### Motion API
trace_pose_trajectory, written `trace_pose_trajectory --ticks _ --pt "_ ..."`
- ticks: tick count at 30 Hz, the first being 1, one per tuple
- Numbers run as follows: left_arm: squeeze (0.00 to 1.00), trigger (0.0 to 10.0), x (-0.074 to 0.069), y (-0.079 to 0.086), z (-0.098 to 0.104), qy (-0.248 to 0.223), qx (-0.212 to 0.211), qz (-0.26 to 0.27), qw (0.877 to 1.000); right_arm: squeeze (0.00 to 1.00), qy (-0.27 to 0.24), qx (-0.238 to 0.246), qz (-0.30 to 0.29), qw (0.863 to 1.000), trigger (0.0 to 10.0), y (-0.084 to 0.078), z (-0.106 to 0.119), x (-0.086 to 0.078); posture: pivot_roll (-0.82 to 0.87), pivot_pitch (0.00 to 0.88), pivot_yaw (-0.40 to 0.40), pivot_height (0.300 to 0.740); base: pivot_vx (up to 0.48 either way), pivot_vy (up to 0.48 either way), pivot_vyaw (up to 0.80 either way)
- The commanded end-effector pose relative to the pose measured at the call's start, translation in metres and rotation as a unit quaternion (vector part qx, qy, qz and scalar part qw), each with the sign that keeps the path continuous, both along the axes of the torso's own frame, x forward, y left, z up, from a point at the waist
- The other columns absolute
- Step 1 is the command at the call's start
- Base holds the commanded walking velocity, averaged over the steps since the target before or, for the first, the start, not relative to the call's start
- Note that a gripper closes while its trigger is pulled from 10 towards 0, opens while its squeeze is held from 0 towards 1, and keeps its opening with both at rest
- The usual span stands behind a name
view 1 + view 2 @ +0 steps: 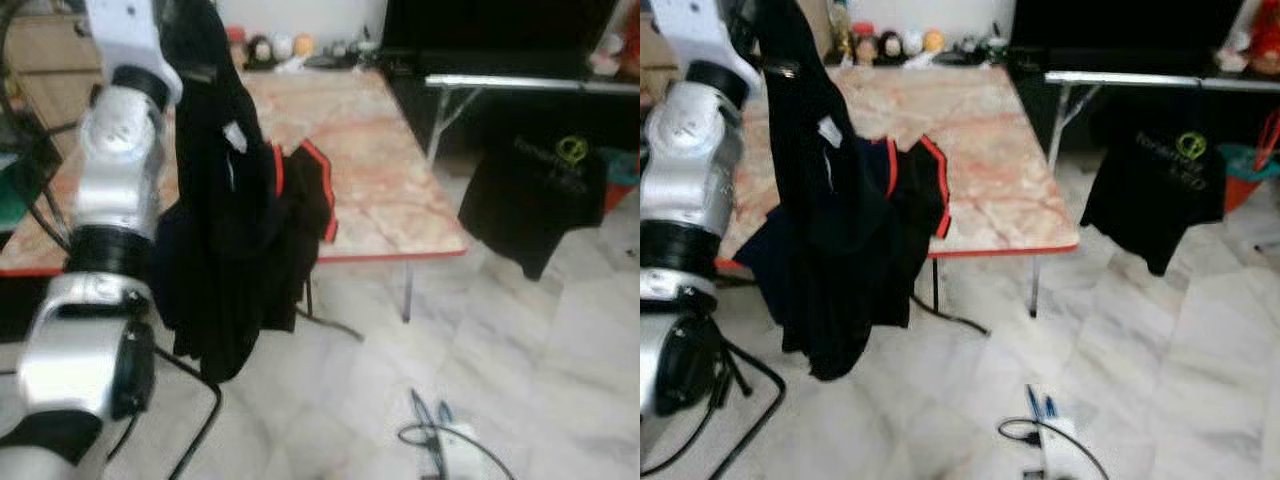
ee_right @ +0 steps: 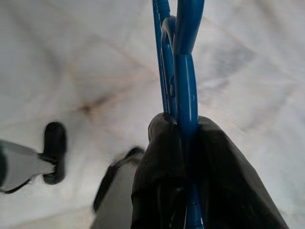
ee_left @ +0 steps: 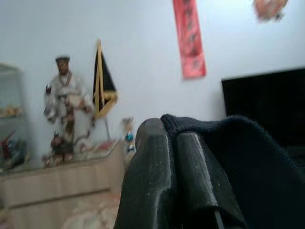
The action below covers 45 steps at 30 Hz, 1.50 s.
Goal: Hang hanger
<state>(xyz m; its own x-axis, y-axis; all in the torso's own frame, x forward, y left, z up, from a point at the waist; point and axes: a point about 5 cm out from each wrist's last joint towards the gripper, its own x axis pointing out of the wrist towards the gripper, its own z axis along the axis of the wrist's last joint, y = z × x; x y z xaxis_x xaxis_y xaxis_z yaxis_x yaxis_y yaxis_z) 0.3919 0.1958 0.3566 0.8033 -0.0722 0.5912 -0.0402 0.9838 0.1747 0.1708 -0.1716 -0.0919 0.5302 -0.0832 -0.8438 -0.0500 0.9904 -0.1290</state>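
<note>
Blue hanger (image 2: 183, 71) sits pinched between the right end effector (image 2: 183, 143) fingers.

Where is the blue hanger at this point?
The blue hanger is clamped in the right claw, held low over the pale marble floor. In the left eye view its blue tip shows near the floor, right of the hanging black garment.

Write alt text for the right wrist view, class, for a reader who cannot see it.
The right pincer is shut on a blue hanger, above a pale marble floor.
</note>
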Motion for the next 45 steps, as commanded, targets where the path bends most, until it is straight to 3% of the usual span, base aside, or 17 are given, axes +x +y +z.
trace_pose_trajectory --ticks 1,13,21,27,31,32,33,34,35,37,40,41,45 --pt "0.00 10.0 -0.002 -0.017 0.029 -0.044 0.023 -0.020 0.999 0.00 0.002 -0.016 -0.008 1.000 10.0 -0.014 0.001 -0.001 0.11 0.000 -0.009 0.740 0.322 0.000 0.00" --pt "0.00 10.0 0.003 -0.031 0.061 -0.065 0.019 -0.028 0.997 0.00 -0.005 -0.020 -0.027 0.999 10.0 -0.020 0.003 0.001 0.10 0.000 -0.005 0.740 0.336 0.000 0.00" --pt "0.00 10.0 0.004 -0.031 0.063 -0.067 0.020 -0.028 0.997 0.00 -0.008 -0.022 -0.026 0.999 10.0 -0.020 0.003 0.003 0.10 0.000 -0.004 0.740 0.464 0.000 0.00" --pt "0.00 10.0 0.007 -0.027 0.050 -0.057 0.012 -0.032 0.998 0.00 -0.010 -0.023 -0.028 0.999 10.0 -0.019 0.003 0.002 0.10 0.000 -0.009 0.740 0.425 0.000 0.00" --pt "0.00 10.0 0.013 -0.029 0.016 -0.012 -0.004 -0.060 0.998 0.00 -0.007 -0.023 -0.024 0.999 10.0 -0.018 0.002 0.001 0.10 0.000 -0.013 0.740 0.000 0.000 0.00" --pt "0.00 10.0 0.014 -0.030 0.001 0.002 0.002 -0.067 0.998 0.00 -0.006 -0.023 -0.022 0.999 10.0 -0.017 0.002 0.001 0.09 0.000 -0.011 0.740 0.000 0.000 0.00" --pt "0.00 10.0 0.012 -0.032 -0.029 0.027 0.005 -0.087 0.996 0.00 -0.006 -0.022 -0.021 1.000 10.0 -0.016 0.002 0.000 0.09 0.000 -0.009 0.740 0.000 0.000 0.00" --pt "0.00 10.0 0.010 -0.033 -0.042 0.036 0.003 -0.096 0.995 0.00 -0.006 -0.022 -0.022 0.999 10.0 -0.016 0.002 0.000 0.08 0.000 -0.007 0.740 0.000 0.000 0.00" --pt "0.00 10.0 -0.001 -0.033 -0.073 0.062 -0.003 -0.113 0.992 0.00 -0.007 -0.021 -0.023 0.999 10.0 -0.016 0.002 0.000 0.09 0.000 -0.007 0.740 0.000 0.000 0.00" --pt "0.00 10.0 -0.009 -0.033 -0.085 0.073 -0.004 -0.120 0.990 0.00 -0.007 -0.022 -0.023 0.999 10.0 -0.016 0.002 -0.001 0.09 0.000 -0.007 0.740 0.000 0.000 0.00" --pt "0.00 10.0 -0.037 -0.029 -0.112 0.103 -0.025 -0.141 0.984 0.00 -0.006 -0.023 -0.025 0.999 10.0 -0.017 0.001 -0.002 0.09 0.000 0.000 0.740 0.000 0.000 0.00" --pt "0.00 10.0 -0.053 -0.027 -0.125 0.121 -0.029 -0.147 0.981 0.00 -0.006 -0.023 -0.028 0.999 10.0 -0.017 0.001 -0.003 0.09 0.000 0.006 0.740 0.000 0.000 0.00" --pt "0.00 10.0 -0.080 -0.023 -0.147 0.166 -0.017 -0.147 0.975 0.00 -0.005 -0.023 -0.024 0.999 10.0 -0.017 0.000 -0.004 0.10 0.000 0.006 0.740 0.000 0.000 0.00"
